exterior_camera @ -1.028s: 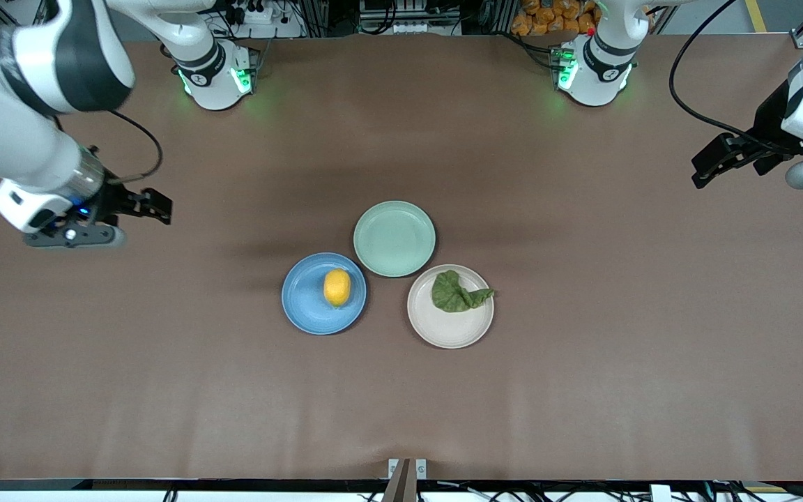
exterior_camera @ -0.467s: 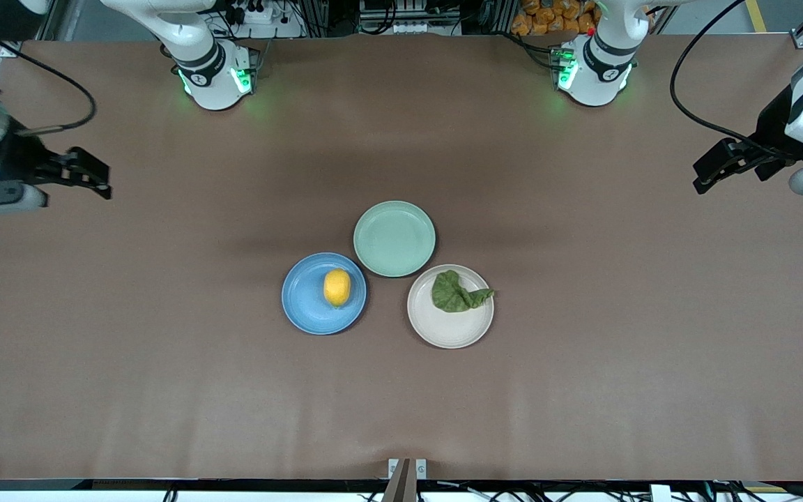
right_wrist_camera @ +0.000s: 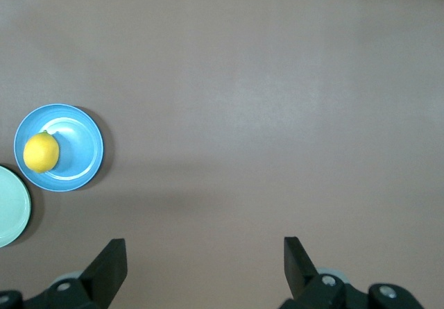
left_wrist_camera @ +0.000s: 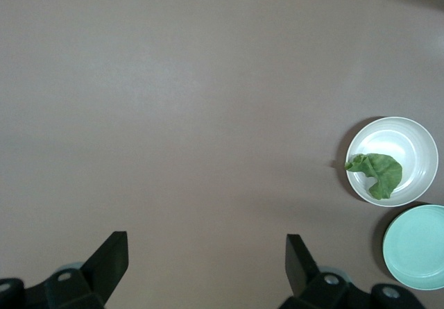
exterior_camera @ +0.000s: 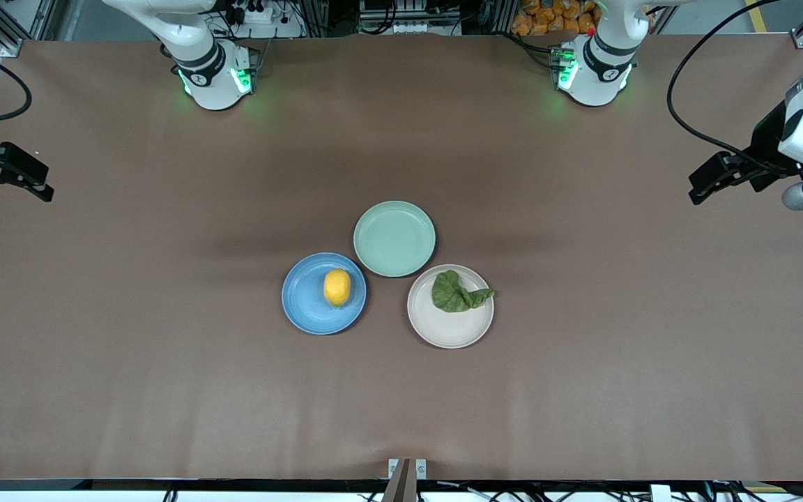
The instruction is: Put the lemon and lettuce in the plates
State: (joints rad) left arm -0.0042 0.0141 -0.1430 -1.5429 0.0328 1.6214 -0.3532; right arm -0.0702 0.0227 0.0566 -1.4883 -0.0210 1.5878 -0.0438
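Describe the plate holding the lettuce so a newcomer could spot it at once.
Three plates cluster mid-table. The beige-white plate lies nearest the left arm's end, touching the mint plate. It alone carries the lettuce, whose tail overhangs the rim; the blue plate holds the lemon.

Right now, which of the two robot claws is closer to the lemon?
Right. The right gripper hangs open at its own end of the table; the left gripper at the other end is farther from the lemon, which sits on the blue plate.
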